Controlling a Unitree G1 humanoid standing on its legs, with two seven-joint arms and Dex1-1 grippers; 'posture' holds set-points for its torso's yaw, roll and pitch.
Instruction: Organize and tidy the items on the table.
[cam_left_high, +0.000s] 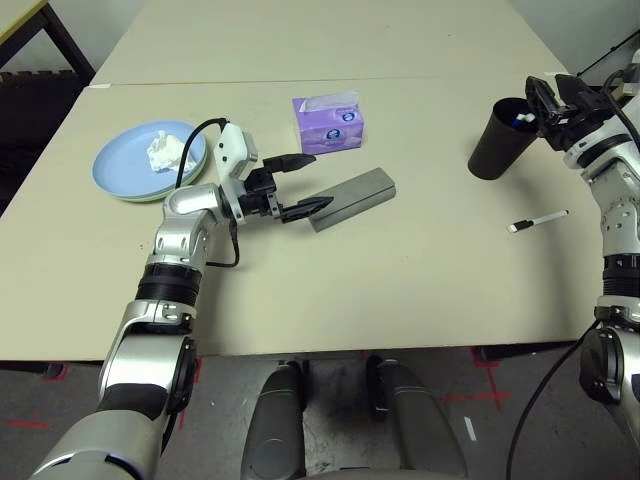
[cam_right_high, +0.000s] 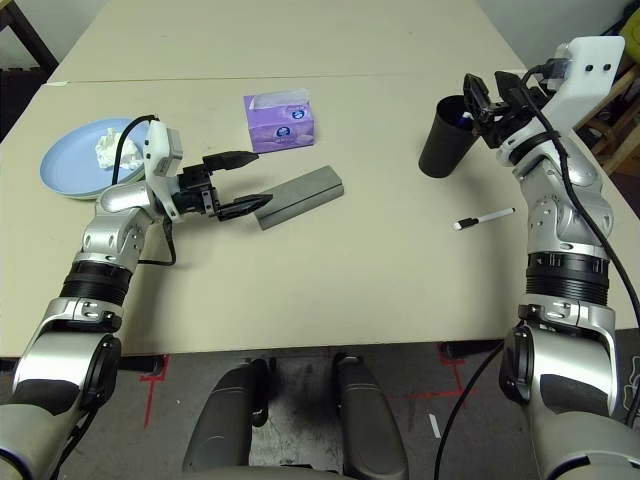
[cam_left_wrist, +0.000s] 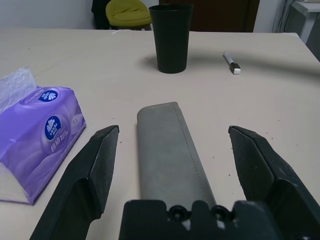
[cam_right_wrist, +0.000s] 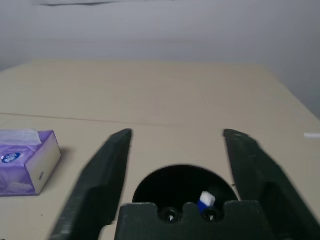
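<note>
Currently the left gripper (cam_left_high: 298, 183), fingers spread wide, lines up on the near end of the long grey hinged glasses case (cam_left_high: 352, 197), mid-table. Next: advance, clamp it. Right gripper (cam_right_high: 487, 103) gapes empty above the black plastic cup (cam_right_high: 446, 138), probably just dropped something in.

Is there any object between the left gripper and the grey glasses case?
Nothing visible. The left gripper is open, one finger on each side of the near end of the glasses case. The purple tissue pack lies off to one side.
</note>
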